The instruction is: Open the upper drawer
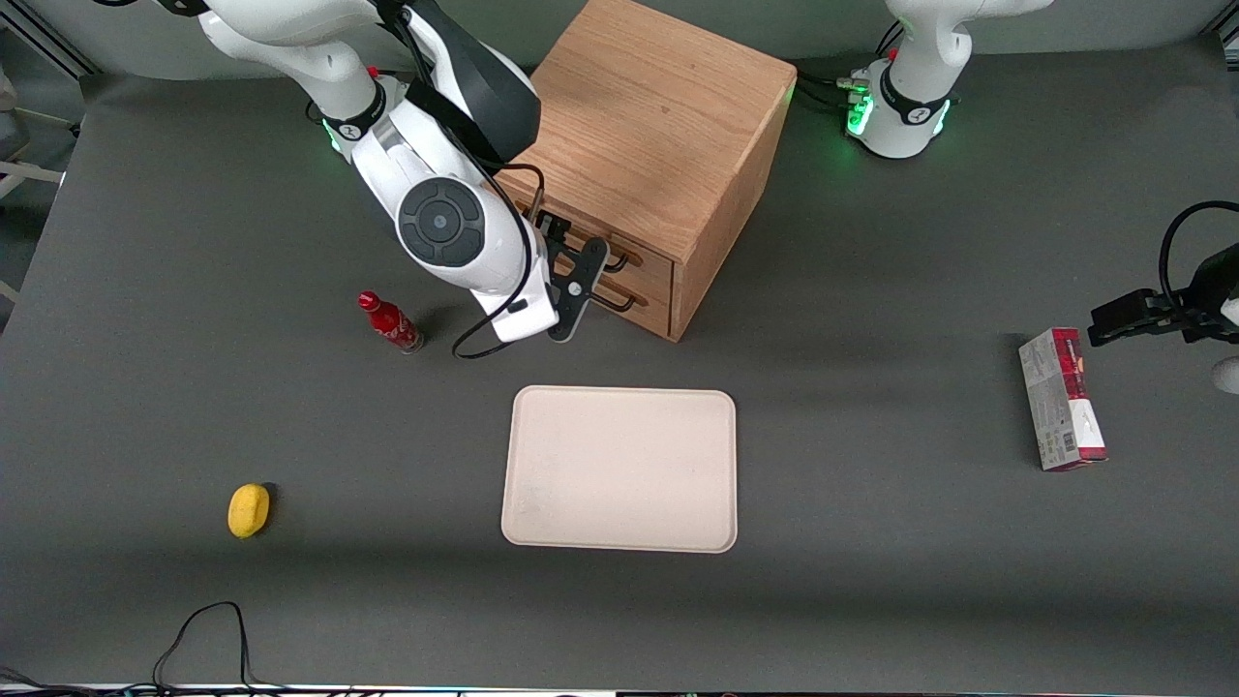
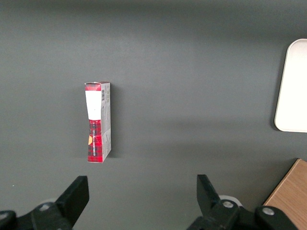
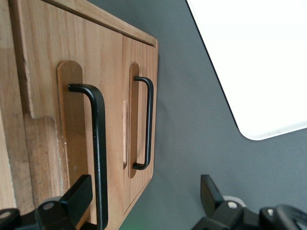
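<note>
The oak cabinet (image 1: 658, 126) stands at the table's back, its two drawers facing the tray. The upper drawer (image 1: 650, 259) (image 3: 48, 96) has a wide black wire handle (image 3: 99, 143), and its front sits level with the lower drawer (image 3: 139, 62), which carries its own black handle (image 3: 148, 124). My right gripper (image 1: 579, 287) (image 3: 144, 196) hangs open in front of the drawers. The upper handle's bar passes between its fingers, close beside one finger (image 3: 79, 196). The other finger (image 3: 209, 191) stands apart over bare table. Nothing is gripped.
A cream tray (image 1: 619, 469) (image 3: 259, 62) lies nearer the front camera than the cabinet. A red bottle (image 1: 389, 322) stands beside the working arm, and a yellow lemon-like object (image 1: 249, 509) lies nearer the camera. A red-and-white box (image 1: 1062, 399) (image 2: 98, 122) lies toward the parked arm's end.
</note>
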You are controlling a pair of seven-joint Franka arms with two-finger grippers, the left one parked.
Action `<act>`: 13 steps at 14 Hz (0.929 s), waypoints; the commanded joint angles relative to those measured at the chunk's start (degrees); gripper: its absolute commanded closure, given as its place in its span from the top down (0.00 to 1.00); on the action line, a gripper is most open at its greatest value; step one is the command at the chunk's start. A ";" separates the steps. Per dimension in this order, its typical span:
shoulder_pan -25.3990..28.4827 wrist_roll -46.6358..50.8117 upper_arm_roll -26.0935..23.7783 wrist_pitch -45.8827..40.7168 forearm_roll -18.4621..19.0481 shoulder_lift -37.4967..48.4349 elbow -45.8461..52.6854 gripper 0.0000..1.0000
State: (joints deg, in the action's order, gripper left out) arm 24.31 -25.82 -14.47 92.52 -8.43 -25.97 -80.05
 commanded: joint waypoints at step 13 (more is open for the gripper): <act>2.50 -0.90 0.15 0.56 0.61 -3.74 -0.02 1.00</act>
State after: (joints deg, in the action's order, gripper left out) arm 26.30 -25.82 -14.48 93.05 -8.43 -29.12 -80.25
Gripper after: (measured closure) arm 0.000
